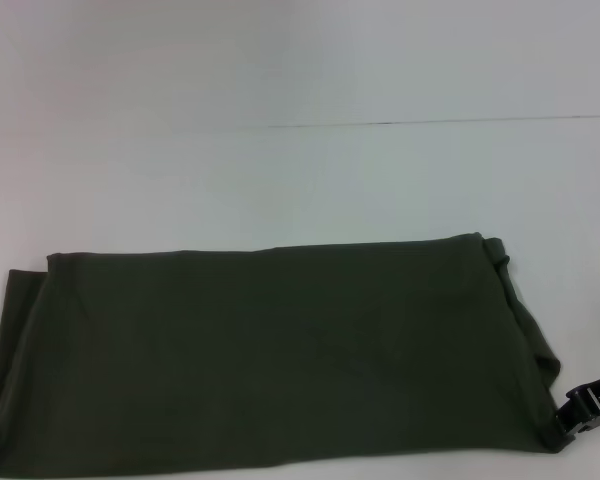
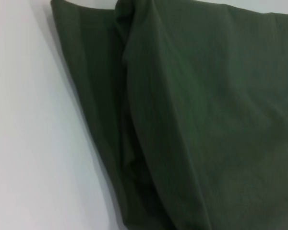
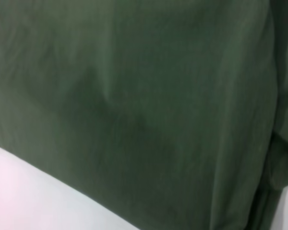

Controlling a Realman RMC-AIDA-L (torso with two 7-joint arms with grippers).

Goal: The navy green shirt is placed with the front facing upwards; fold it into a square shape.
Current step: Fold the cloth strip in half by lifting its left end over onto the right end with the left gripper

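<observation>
The navy green shirt (image 1: 270, 355) lies on the white table as a wide, folded band with a plain dark olive side up. No lettering, collar or tag shows. Its left end has a folded layer sticking out, and its right end bunches into a fold. My right gripper (image 1: 568, 422) is at the shirt's near right corner, touching the cloth at the picture's edge. The left wrist view shows a folded end of the shirt (image 2: 192, 120) close up. The right wrist view is almost filled with the shirt's cloth (image 3: 134, 105). My left gripper is out of view.
The white table (image 1: 300, 170) runs bare behind the shirt, with a thin dark seam line (image 1: 430, 122) across its far right. The shirt's near edge reaches the bottom of the head view.
</observation>
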